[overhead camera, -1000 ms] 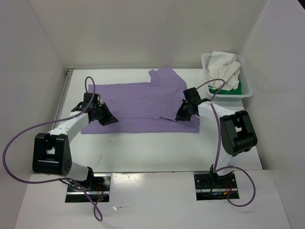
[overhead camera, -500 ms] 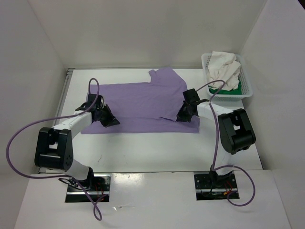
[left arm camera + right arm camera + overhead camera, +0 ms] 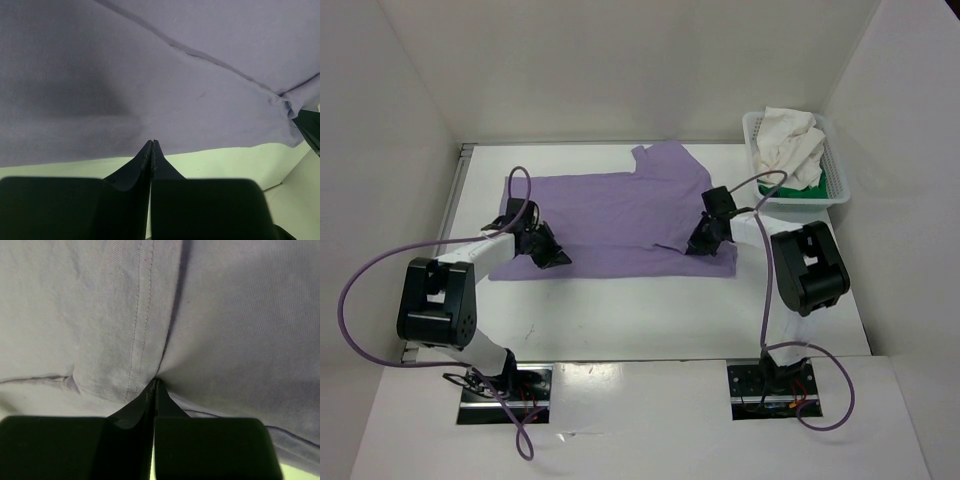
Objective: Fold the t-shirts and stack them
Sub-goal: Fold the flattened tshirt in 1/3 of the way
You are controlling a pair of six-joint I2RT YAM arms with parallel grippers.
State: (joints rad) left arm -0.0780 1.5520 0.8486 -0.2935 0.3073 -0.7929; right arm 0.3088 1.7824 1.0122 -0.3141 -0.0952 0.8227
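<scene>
The lavender t-shirt [image 3: 610,215] lies spread flat on the white table, one sleeve toward the back. It fills the left wrist view [image 3: 150,75] and the right wrist view [image 3: 225,315]. My left gripper [image 3: 552,255] is shut, its tips just above the shirt near its near hem [image 3: 152,143]. My right gripper [image 3: 698,243] is shut on a puckered fold of the shirt beside a stitched seam [image 3: 155,381]. The cream t-shirt [image 3: 790,145] lies crumpled on top of the green t-shirt [image 3: 820,186] in the basket.
The white mesh basket [image 3: 752,125] stands at the back right corner. White walls close in the table on the left, back and right. Purple cables loop from both arms over the table's near part.
The left arm's elbow has swung up toward the shirt and its gripper has come down. The right gripper has come down slightly, and the shirt's near right corner has pulled in a little.
</scene>
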